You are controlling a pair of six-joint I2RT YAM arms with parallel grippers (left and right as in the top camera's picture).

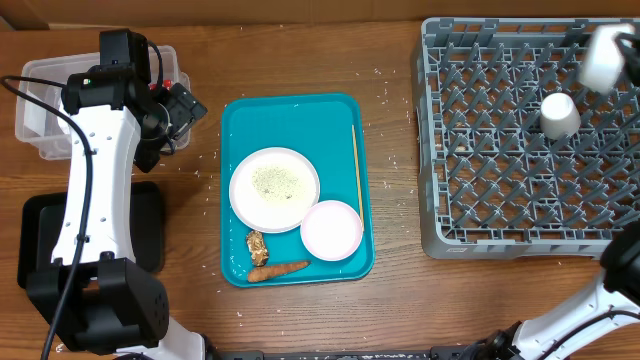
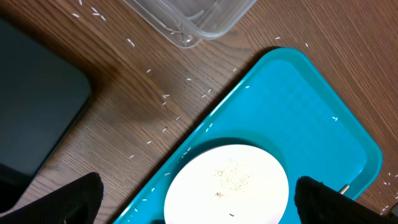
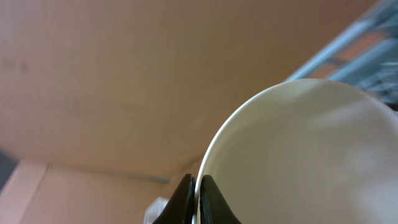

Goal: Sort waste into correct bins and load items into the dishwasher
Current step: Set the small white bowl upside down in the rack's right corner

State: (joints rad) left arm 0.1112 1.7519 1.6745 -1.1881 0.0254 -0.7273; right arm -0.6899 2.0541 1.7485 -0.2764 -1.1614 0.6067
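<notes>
The wooden table [image 1: 390,150] held scattered rice grains [image 2: 165,96]. My right pincer [image 3: 197,186] gripped the smooth white cup [image 3: 298,155] by its rim; my left pincer [image 2: 199,199] stood open.

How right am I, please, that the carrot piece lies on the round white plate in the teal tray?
Not quite: the carrot piece lies on the teal tray itself, apart from the round white plate. The overhead view shows it.

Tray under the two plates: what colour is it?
The tray is plain teal; the overhead view shows it best.
</notes>
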